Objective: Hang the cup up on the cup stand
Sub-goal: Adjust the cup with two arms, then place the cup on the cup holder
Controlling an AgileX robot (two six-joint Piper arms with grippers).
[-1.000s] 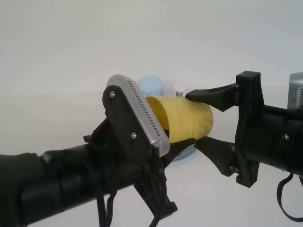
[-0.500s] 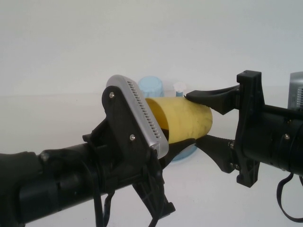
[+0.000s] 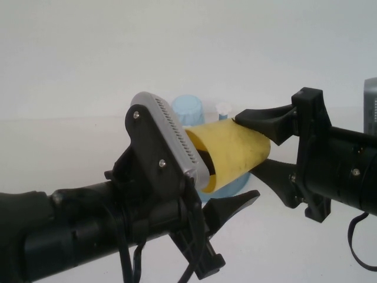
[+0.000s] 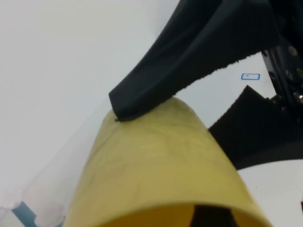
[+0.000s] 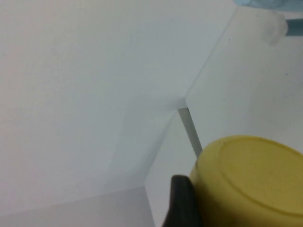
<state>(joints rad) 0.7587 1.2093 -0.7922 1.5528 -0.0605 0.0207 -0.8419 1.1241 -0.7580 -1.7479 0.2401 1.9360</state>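
Note:
The yellow cup [image 3: 235, 154] lies on its side in mid-air between both arms, its mouth toward the left arm. My right gripper [image 3: 247, 144] is shut on its closed end, one finger above and one below. In the right wrist view the cup's base [image 5: 251, 179] sits against a black finger [image 5: 182, 203]. My left gripper [image 3: 227, 184] is open: its lower finger [image 3: 235, 204] hangs clear under the cup, and the other finger reaches into the cup's mouth. Behind the cup, the cup stand's blue base [image 3: 234, 187] and a white peg cap [image 3: 222, 108] peek out.
A light blue cup [image 3: 188, 109] sits upside down on the stand behind the left wrist camera housing [image 3: 168, 141]. The table is white, with a white wall behind. A small blue-edged label [image 4: 250, 76] lies on the table.
My left gripper has opened, its lower finger dropping away from the cup. The right gripper closed on the cup's closed end and now carries it, tilted slightly upward.

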